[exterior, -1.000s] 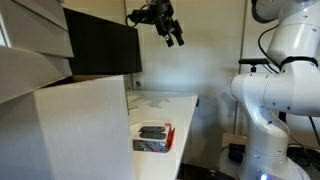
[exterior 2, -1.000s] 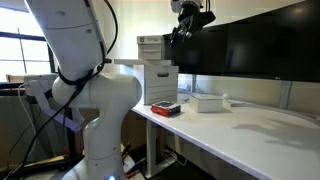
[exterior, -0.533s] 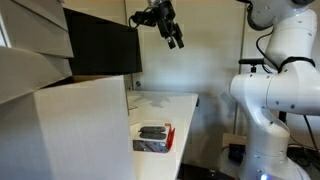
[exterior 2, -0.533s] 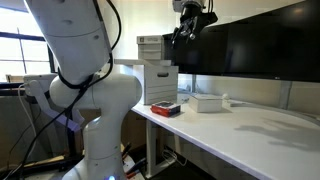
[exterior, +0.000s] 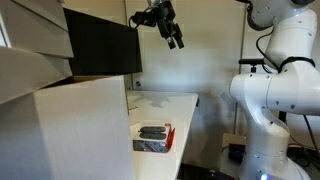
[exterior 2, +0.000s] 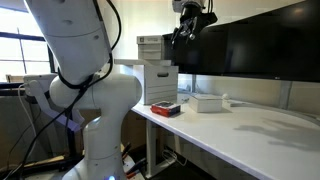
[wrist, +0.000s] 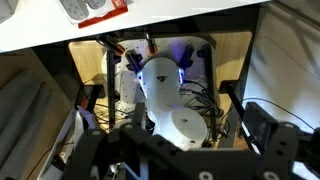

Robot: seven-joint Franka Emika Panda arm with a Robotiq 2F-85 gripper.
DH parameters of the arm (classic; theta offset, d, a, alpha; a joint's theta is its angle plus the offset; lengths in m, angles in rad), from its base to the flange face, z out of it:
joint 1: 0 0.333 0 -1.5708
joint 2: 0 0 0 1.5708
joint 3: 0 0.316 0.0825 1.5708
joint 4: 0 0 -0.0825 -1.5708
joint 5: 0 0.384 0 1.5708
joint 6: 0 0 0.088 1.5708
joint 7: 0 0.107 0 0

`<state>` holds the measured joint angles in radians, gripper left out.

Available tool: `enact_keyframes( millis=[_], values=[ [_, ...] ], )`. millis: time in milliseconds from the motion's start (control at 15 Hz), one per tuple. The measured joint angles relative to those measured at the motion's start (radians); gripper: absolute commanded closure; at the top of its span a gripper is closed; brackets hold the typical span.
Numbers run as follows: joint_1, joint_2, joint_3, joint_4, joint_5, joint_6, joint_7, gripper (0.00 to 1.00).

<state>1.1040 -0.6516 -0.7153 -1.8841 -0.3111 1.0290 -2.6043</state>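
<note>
The black jaws are held wide open and empty high above the white counter (exterior: 182, 104), well apart from the small red-and-white box with dark objects pictured on top, which is seen lying on it beside a large white box (exterior: 85, 130).

A long white tabletop (exterior 2: 250, 125) runs under dark screens (exterior 2: 260, 45), with a pale wall (exterior: 205, 50) behind, a daylit window (exterior 2: 15, 50) at 9 o'clock in an exterior view, and stacked white boxes (exterior 2: 158, 70) near 12 o'clock.

End effector (exterior: 176, 38) hangs high over table (exterior: 186, 104) w/ small carton beside box (exterior: 85, 125).
</note>
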Motion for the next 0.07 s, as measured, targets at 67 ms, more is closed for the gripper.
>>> enact_keyframes(
  millis=[67],
  values=[
    [0.0, 0.0, 0.0, 0.0, 0.0, 0.0, 0.0, 0.0]
  ],
)
